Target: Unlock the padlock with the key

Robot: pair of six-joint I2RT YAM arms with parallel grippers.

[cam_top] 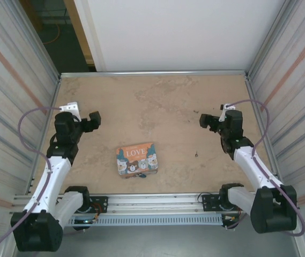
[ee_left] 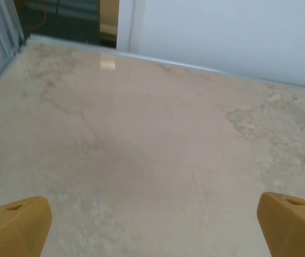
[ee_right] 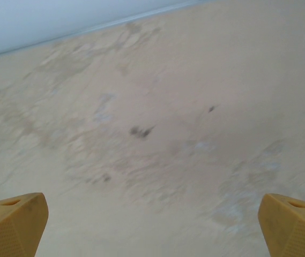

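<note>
Beige marbled table (cam_top: 168, 101) carries the "LOVE" tin (cam_top: 136, 158) at lower centre of the top view, its long axis running left to right and tipped slightly up at the right. Against the tin's lower edge we see a small dark-and-teal bit that we take for the padlock (cam_top: 140, 175). It is too small for us to tell which way its loop faces.

From the left gripper (cam_top: 91, 121) the padlock lies down and to the right. From the right gripper (cam_top: 207, 121) it lies down and to the left. We judge the left one somewhat nearer, though both are well apart from it.

A dark speck (cam_top: 196, 155) lies right of the tin, nearer the right gripper. It may be the key, but we cannot tell.

In both wrist views the yellow fingertips (ee_left: 13, 225) sit at the bottom corners, so each gripper is spread wide and grasps nothing, with bare stone between its fingers.
</note>
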